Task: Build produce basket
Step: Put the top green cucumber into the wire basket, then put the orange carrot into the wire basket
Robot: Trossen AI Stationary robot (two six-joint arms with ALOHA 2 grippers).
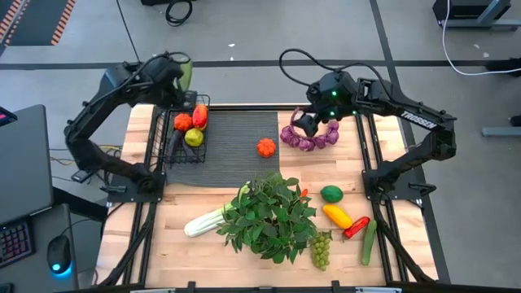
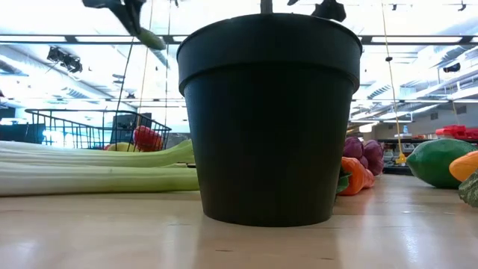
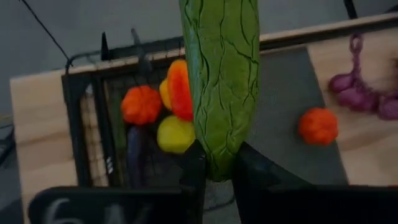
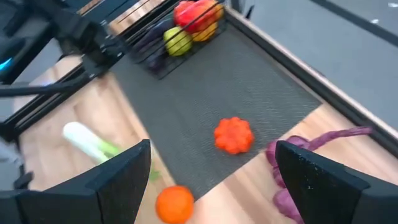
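While above basket (image 1: pixel 186 130) | left pincer (image 3: pixel 216 163) pinches cucumber (image 3: pixel 221 81) | seemingly lengthwise along fingers

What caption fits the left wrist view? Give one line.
Left pincer holding a cucumber above the wire basket of produce.

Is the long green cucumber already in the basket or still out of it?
Out. The cucumber is clamped between the left gripper's fingers, above the basket, which already holds several pieces.

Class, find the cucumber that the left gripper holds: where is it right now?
In the high view the cucumber is at the table's far left, clamped in the left gripper above the basket.
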